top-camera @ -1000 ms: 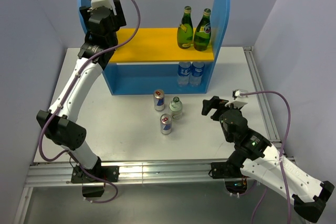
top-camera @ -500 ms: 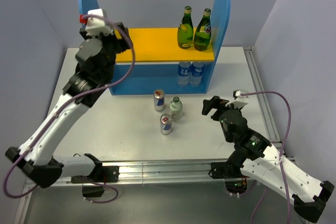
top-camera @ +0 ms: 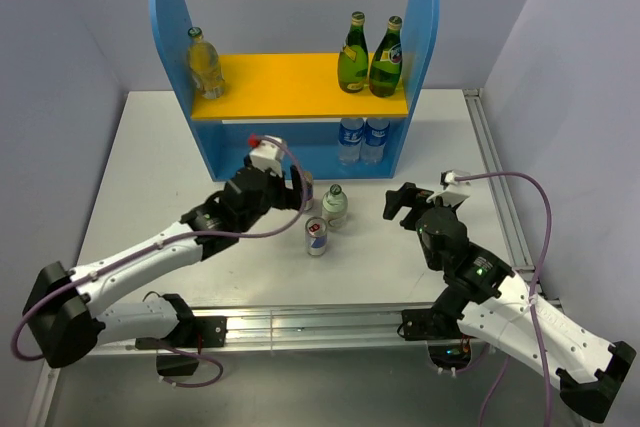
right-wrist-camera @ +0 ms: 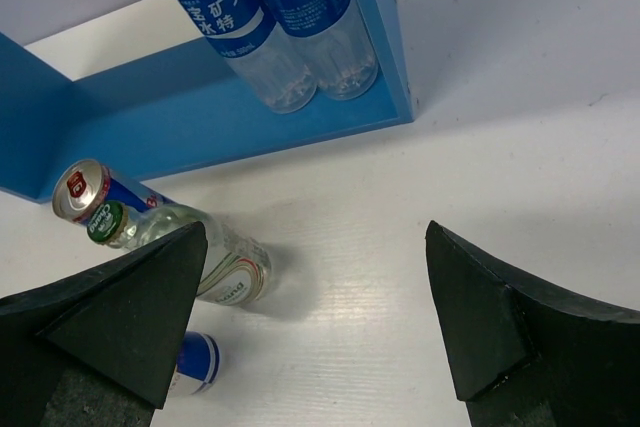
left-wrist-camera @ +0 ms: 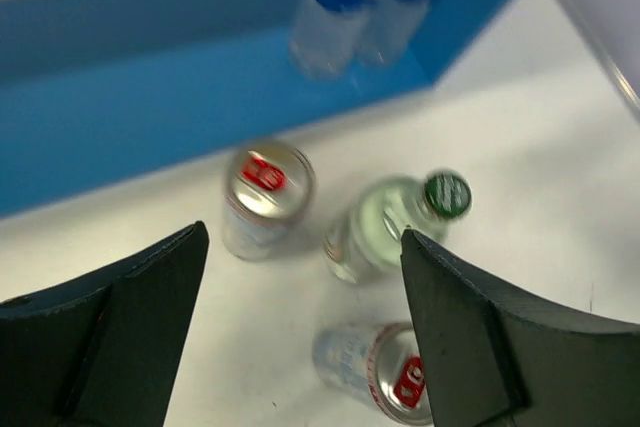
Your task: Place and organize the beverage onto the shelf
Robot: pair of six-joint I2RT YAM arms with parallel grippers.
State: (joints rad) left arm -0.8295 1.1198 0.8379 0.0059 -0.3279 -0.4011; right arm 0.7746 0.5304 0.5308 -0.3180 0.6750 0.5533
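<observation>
The blue shelf (top-camera: 428,27) has a yellow-orange upper board (top-camera: 290,82). On it stand a pale-yellowish bottle (top-camera: 205,65) at the left and two dark green bottles (top-camera: 352,55) (top-camera: 386,59) at the right. On the table before the shelf stand a clear green-capped bottle (top-camera: 334,205) (left-wrist-camera: 390,227) (right-wrist-camera: 195,247) and two cans (top-camera: 308,189) (top-camera: 316,236) (left-wrist-camera: 266,197) (left-wrist-camera: 385,372). My left gripper (top-camera: 297,187) (left-wrist-camera: 300,287) is open and empty, hovering over this group. My right gripper (top-camera: 398,202) (right-wrist-camera: 315,317) is open and empty, right of the clear bottle.
Two clear bottles with blue labels (top-camera: 350,140) (top-camera: 376,139) (right-wrist-camera: 250,27) stand on the shelf's lower level at the right. A metal rail (top-camera: 300,327) runs along the table's near edge. Grey walls close in the back and both sides.
My left arm has swung down from the upper left of the shelf to the cans on the table. The pale-yellowish bottle now shows standing on the board. The right arm has not moved.
</observation>
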